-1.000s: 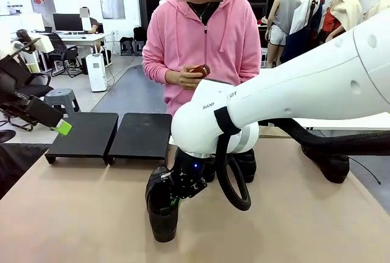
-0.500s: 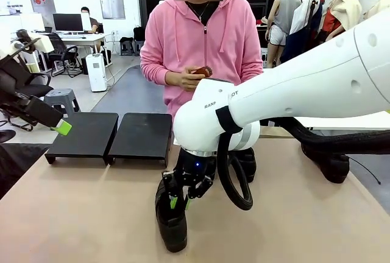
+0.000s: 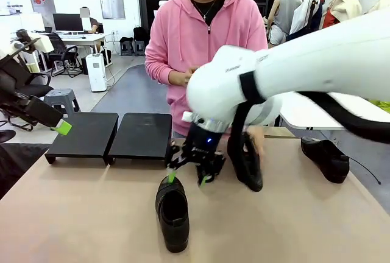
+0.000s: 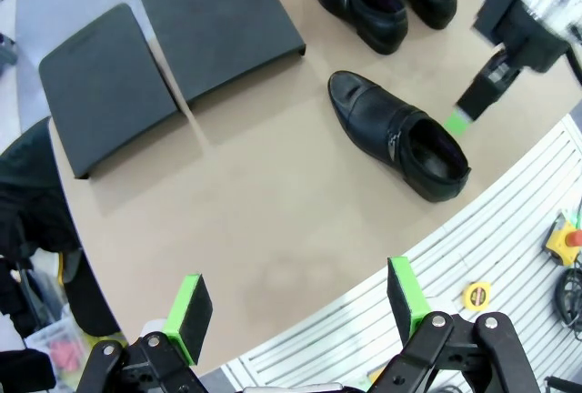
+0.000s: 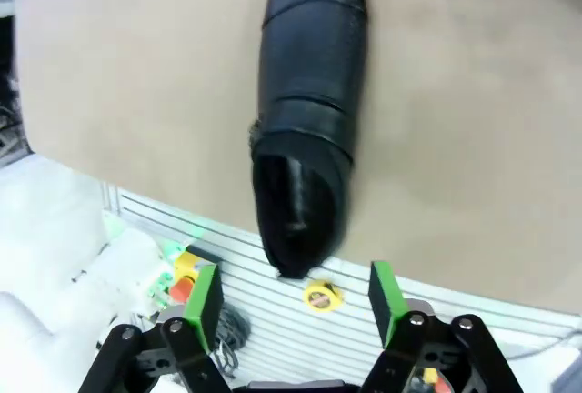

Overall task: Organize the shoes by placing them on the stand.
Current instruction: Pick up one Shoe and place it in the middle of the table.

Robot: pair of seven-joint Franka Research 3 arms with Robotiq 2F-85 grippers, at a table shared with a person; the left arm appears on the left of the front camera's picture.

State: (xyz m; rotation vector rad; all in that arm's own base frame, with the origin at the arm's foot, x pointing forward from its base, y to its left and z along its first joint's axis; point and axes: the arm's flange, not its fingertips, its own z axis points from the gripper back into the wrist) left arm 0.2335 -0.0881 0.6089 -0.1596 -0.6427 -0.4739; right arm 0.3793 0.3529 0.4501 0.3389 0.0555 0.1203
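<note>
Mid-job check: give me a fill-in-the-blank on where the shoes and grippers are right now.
The right gripper hangs over the near shoe with its jaws ___.
The near shoe rests on the ___, not on the stand.
The number of shoes on the stand is ___.
The left gripper holds ___.
Missing words: open; table; zero; nothing.

A person in a pink hoodie [image 3: 207,38] stands behind the tan table [image 3: 73,214], a grey stool [image 3: 61,100] beyond.
</note>
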